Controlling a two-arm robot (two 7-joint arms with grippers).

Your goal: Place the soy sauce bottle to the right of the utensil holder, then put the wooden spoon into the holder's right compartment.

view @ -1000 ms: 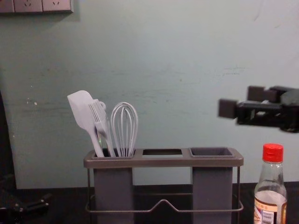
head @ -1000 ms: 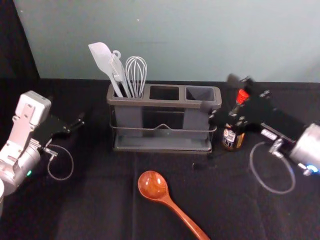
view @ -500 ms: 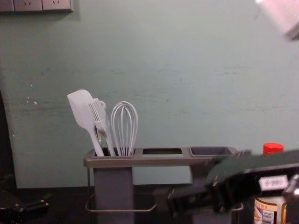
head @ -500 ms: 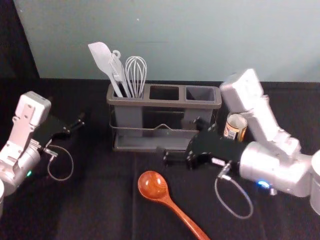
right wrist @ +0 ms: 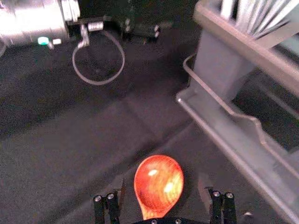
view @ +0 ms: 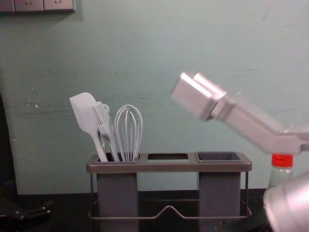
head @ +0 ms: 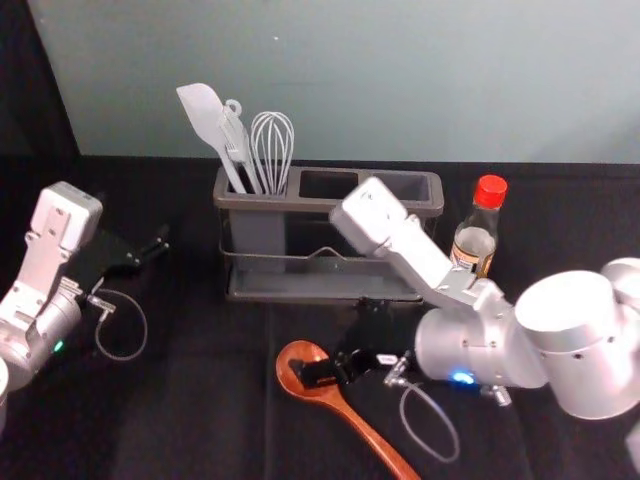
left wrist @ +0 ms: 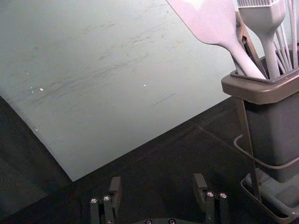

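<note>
- So, the right gripper [right wrist: 162, 182] had swung from the sauce bottle [head: 475, 243] to the wooden spoon [head: 370, 430], spread open around its bowl
- bottle stood right of the holder [head: 255, 203], so spoon pickup looked next
- left gripper [left wrist: 157, 178] idled open, far left
- black cloth [head: 200, 400] underneath, greenish wall [head: 350, 90] behind

Ok so there's one holder [head: 290, 204] (three openings [view: 218, 156], btw), one sauce bottle [head: 478, 240], one wooden spoon [head: 370, 434], plus one spatula [head: 203, 115], one brush [left wrist: 265, 19] and one whisk [head: 272, 140].
</note>
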